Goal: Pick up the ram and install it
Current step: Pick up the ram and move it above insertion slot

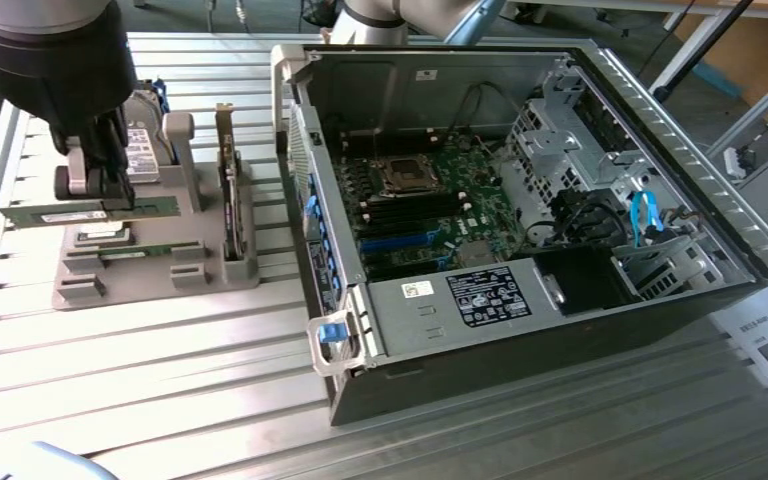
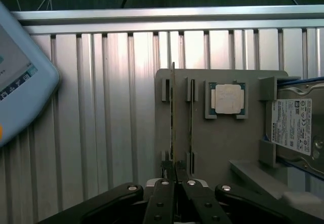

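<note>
My gripper [image 1: 96, 198] is shut on the ram [image 1: 37, 215], a long thin green stick held level just above the grey holder [image 1: 157, 275] on the exterior view's left. From the wrist, the held ram [image 2: 172, 112] is edge-on, running from between the closed fingertips of the gripper [image 2: 174, 178] past the holder's far edge. A second ram [image 2: 191, 117] stands in its slot beside it. The open computer case [image 1: 704, 300] lies on the exterior view's right, its motherboard [image 1: 471, 205] exposed with dark memory slots [image 1: 373, 205] next to the processor socket.
The holder also carries a square silver processor chip [image 2: 228, 98], a hard drive [image 2: 296, 127] and an upright expansion card [image 1: 231, 215]. A pale blue-grey tablet [image 2: 20, 87] lies on the slatted metal table [image 1: 157, 380]. The case's raised side wall [image 1: 307, 200] stands between holder and motherboard.
</note>
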Motion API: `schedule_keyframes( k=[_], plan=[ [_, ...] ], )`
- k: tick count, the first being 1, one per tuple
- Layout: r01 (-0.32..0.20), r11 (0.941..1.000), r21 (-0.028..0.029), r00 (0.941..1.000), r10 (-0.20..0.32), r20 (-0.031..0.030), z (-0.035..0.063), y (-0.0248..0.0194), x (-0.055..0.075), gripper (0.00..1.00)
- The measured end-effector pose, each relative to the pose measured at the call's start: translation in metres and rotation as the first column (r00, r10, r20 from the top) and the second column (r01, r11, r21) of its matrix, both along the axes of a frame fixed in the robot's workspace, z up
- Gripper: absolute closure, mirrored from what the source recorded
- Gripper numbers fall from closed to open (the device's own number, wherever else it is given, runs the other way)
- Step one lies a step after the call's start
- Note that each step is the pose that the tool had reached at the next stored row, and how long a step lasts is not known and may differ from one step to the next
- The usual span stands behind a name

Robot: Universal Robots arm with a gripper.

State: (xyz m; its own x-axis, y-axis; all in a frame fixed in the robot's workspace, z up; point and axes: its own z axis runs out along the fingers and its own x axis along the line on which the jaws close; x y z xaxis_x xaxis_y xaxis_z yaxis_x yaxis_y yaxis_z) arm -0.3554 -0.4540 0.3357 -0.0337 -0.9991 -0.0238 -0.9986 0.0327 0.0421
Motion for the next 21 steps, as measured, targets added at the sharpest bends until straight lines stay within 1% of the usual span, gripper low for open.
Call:
schedule_keyframes(
  k=[8, 10, 21],
  plan=[
    [0.0, 1.0, 0.0, 1.0, 0.0, 0.0, 0.0153, 0.0, 0.0, 0.88],
    [0.0, 1.0, 0.0, 1.0, 0.0, 0.0, 0.0221, 0.0, 0.0, 0.88],
    [0.0, 1.0, 0.0, 1.0, 0.0, 0.0, 0.0377, 0.0, 0.0, 0.88]
  ],
)
